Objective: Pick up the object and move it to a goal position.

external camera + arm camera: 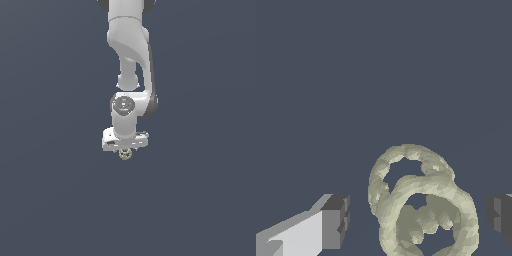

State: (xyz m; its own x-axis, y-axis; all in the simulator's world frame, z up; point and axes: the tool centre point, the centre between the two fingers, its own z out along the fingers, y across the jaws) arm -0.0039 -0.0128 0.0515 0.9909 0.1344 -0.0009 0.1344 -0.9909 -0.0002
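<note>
While claw spread wide, object sits between pads, untouched.

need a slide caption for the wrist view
Wrist view: open gripper straddling a pale beige, ring-shaped lumpy object, dark finger pads apart from it on either side, over a plain dark surface.

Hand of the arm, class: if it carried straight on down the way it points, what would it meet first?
Most likely the pale ring-shaped object, which lies between the open hand's fingers; how far below is unclear.
</note>
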